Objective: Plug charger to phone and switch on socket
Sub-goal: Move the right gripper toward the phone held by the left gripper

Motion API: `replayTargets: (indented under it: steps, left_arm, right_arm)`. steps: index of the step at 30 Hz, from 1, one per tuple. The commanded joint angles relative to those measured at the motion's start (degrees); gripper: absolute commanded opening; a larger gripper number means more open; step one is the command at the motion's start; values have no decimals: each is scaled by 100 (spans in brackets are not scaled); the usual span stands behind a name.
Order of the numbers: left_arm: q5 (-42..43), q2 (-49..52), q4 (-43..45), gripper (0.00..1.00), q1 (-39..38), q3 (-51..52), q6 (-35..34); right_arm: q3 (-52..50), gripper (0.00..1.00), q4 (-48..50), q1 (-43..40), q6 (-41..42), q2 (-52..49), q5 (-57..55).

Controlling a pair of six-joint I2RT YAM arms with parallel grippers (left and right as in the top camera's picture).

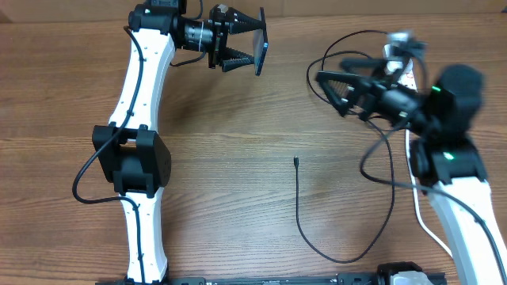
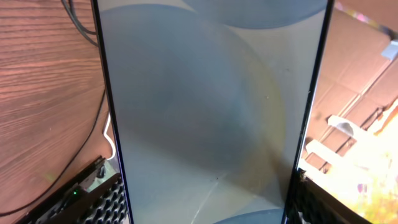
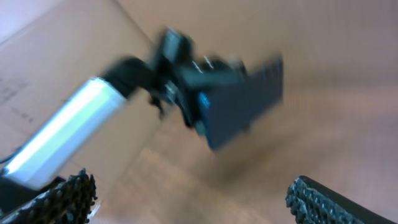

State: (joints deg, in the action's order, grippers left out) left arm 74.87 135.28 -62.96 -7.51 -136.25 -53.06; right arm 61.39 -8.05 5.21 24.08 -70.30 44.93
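Note:
My left gripper point(image 1: 247, 41) is raised at the back of the table, shut on the phone point(image 1: 261, 47), which shows edge-on from overhead. In the left wrist view the phone point(image 2: 211, 106) fills the frame between the ribbed fingers point(image 2: 102, 199). The charger point(image 1: 299, 207) lies slack on the wood. Its connector tip point(image 1: 295, 161) rests mid-table and the cable loops right towards the socket point(image 1: 409, 77), which is mostly hidden behind my right arm. My right gripper point(image 1: 331, 93) hovers open and empty, pointing left. In its blurred wrist view the phone point(image 3: 239, 106) shows beyond the open right gripper point(image 3: 196, 199).
The socket's thick white cord point(image 1: 420, 207) runs down the right side beside my right arm. Black cable loops point(image 1: 348, 47) lie at the back right. A cardboard wall point(image 2: 360, 74) stands behind the table.

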Motion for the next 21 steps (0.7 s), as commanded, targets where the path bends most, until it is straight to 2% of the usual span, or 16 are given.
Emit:
replayTargets:
  steps: [1,5,8,11,18,21]
  left_arm:
    - [-35,-4,26,61,-13,-149,-190]
    - [-240,-4,28,60,-13,-149,-227]
    - [-457,-4,26,60,-17,-149,-229]
    - [-546,-4,24,60,-44,-149,-227]
    - [-739,-4,24,60,-173,-149,-247]
    - [-734,-4,24,60,-208,-149,-249]
  right_arm:
    - [553,100,-802,581,184,-321,-1679]
    - [1596,100,-2411,1333,-74,-765,-3919]
    - [2271,100,-3049,1749,-4,-1123,-4669]
    - [2568,100,-3126,2017,162,-1425,-4699]
    - [2581,100,-2566,2490,319,-1961,-5064]
    - [2579,95,-2424,2629,382,-2105,-5305]
